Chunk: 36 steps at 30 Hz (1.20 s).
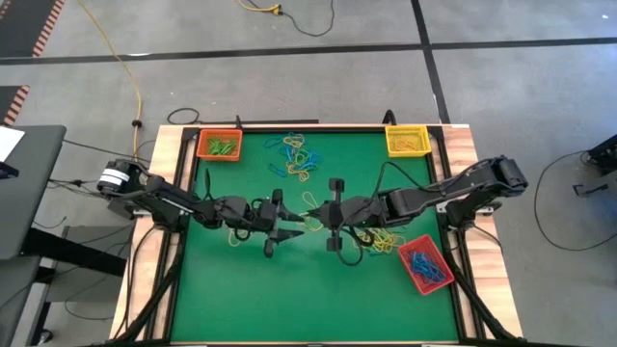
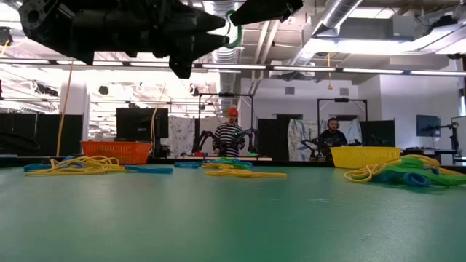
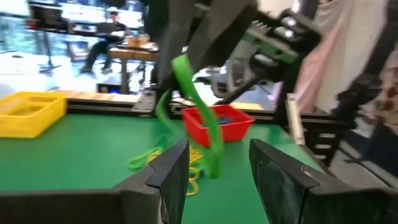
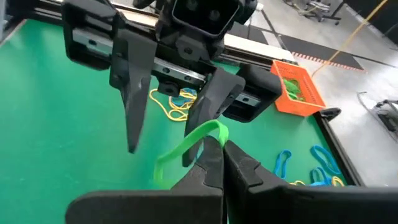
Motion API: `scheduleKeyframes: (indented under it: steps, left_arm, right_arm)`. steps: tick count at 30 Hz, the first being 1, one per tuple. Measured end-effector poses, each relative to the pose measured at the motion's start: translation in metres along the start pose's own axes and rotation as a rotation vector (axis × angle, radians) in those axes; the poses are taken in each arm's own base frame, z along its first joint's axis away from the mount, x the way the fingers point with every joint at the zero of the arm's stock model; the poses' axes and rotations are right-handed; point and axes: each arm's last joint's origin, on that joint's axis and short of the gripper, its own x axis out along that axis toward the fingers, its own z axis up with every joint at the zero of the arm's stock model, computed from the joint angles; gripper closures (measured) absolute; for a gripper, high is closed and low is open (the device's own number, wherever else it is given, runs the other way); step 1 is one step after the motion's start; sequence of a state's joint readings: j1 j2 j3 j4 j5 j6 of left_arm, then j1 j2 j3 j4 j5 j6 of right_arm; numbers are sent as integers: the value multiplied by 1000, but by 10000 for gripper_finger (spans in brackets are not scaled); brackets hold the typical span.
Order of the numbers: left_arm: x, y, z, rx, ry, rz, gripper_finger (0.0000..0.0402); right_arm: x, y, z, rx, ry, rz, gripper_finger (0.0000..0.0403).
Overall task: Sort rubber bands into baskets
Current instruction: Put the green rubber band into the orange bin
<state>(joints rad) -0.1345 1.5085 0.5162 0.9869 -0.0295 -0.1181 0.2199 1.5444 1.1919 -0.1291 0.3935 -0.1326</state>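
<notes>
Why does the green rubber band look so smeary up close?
In the left wrist view the green rubber band hangs near the lens and blurs; in the right wrist view it looks sharper, pinched by the right gripper; low view shows bright ceiling lights.

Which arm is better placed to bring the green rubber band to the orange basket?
Probably the left. The right gripper is shut on the green rubber band mid-table, and the open left gripper faces it, fingers either side. The orange basket is on the left arm's side.
</notes>
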Motion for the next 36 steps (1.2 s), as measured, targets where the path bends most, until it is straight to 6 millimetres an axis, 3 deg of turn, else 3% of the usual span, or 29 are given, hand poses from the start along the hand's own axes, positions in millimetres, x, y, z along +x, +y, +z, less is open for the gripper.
scheduleKeyframes:
  steps: [14, 19, 27, 36]
  left_arm:
    - [15, -1, 10, 8, 33, 36, 246]
    - [25, 3, 4, 19, 65, 72, 288]
    - [33, 4, -4, 73, 99, 67, 392]
    - [21, 7, -4, 153, 275, 159, 401]
  right_arm:
    - [0, 0, 1, 5, -11, -1, 385]
    - [0, 1, 1, 2, -6, 1, 385]
    - [0, 1, -3, -9, 31, 6, 379]
    - [-1, 2, -15, 12, 148, 3, 348]
